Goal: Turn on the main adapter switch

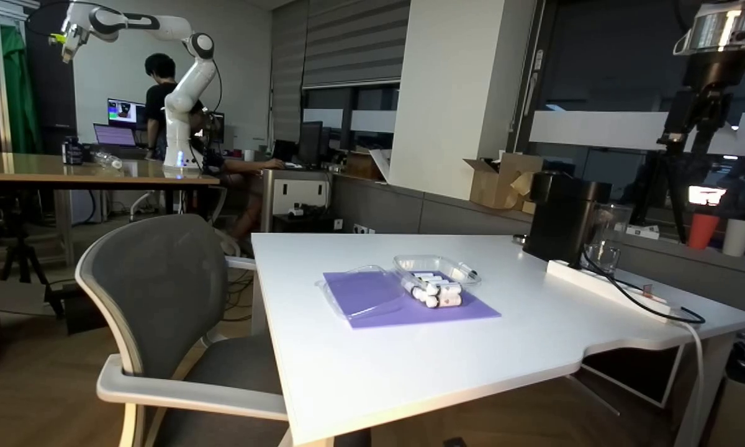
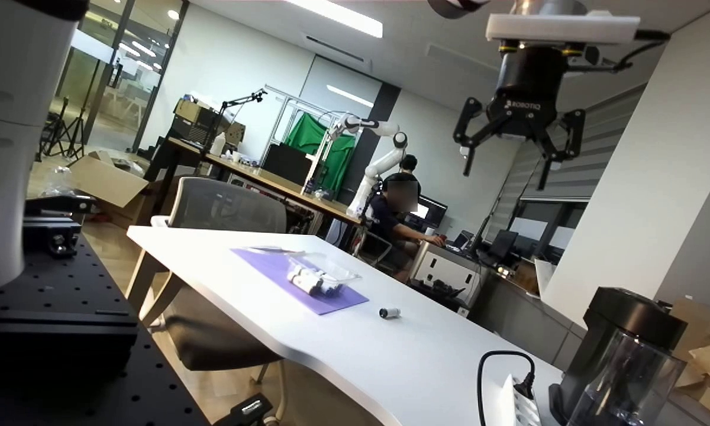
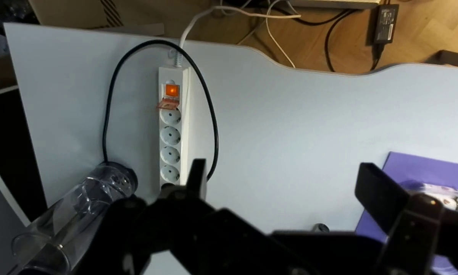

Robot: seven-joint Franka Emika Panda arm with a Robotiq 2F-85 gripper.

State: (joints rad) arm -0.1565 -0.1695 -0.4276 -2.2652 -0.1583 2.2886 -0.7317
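My hand (image 2: 504, 173) hangs high over the surface (image 3: 274, 126), fingers (image 2: 545, 173) apart with nothing between them; that height, I judge, gives me a clear look down before I choose where to press. In the wrist view the power strip (image 3: 170, 126) lies at the left, its switch (image 3: 172, 90) by the end where the white cord (image 3: 178, 59) enters. The cover (image 3: 168, 104) is tipped back toward the sockets (image 3: 170, 135), likely so I can reach it. The switch's orange glow makes me think power is already on. The black cable (image 3: 215, 135) arcs around that end, so I'd come straight down.
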